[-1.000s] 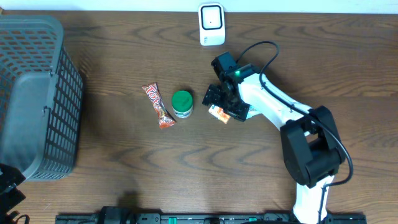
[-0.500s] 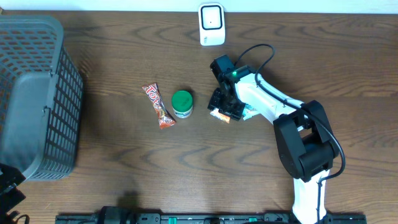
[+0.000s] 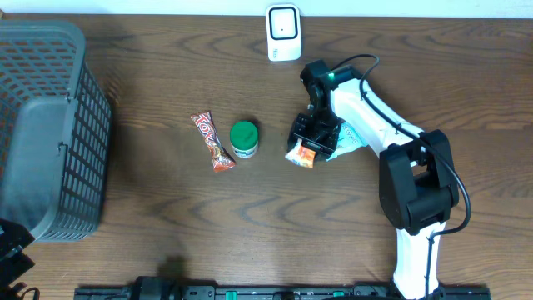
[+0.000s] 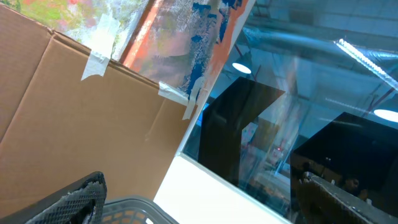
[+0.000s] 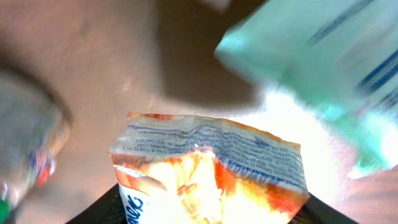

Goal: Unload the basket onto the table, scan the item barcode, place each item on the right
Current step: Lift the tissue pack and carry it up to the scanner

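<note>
Right end effector (image 3: 308,143): I have it clamped on the orange snack packet (image 3: 300,157), just beside a teal pouch (image 3: 351,138).
Left end effector (image 4: 208,202): spread wide, near the basket (image 3: 87,108).

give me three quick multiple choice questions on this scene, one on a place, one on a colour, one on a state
1. Where does the white scanner stand?
A) at the far edge, near the middle
B) inside the basket
C) touching the candy bar

2. What colour is the lid of the jar?
A) red
B) green
C) white

3. What are the right arm's jaws doing?
A) hanging empty
B) closed on the jar
C) closed on the orange packet

Answers: 1 A, the overhead view shows it alone at the far edge. 2 B, the round lid is plainly green. 3 C, the right wrist view shows the packet sitting between the jaws.
</note>
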### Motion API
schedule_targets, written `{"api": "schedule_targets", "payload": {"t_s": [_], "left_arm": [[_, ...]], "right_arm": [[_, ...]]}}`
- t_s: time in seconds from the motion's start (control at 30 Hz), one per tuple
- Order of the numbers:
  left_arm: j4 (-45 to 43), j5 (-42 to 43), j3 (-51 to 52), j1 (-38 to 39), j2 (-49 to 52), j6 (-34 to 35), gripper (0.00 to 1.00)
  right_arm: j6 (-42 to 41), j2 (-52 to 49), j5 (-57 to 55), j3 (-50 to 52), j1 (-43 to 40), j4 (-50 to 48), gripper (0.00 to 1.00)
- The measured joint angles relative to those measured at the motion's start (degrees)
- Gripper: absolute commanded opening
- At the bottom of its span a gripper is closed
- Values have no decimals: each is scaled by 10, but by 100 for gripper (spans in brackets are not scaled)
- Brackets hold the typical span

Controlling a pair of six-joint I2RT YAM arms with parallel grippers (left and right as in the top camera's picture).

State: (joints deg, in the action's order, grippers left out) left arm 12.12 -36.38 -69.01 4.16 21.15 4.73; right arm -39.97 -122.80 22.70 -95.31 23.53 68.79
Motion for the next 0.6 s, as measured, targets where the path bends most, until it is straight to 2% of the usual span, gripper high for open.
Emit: {"api": "schedule_targets", "payload": {"t_s": [0.3,0.6], "left_arm": [[0,0,0,0,0,0,98],[0,0,0,0,0,0,98]], "right_arm": [[144,0,112,-5,0,128,63],[231,0,138,-6,2,235,63]]}}
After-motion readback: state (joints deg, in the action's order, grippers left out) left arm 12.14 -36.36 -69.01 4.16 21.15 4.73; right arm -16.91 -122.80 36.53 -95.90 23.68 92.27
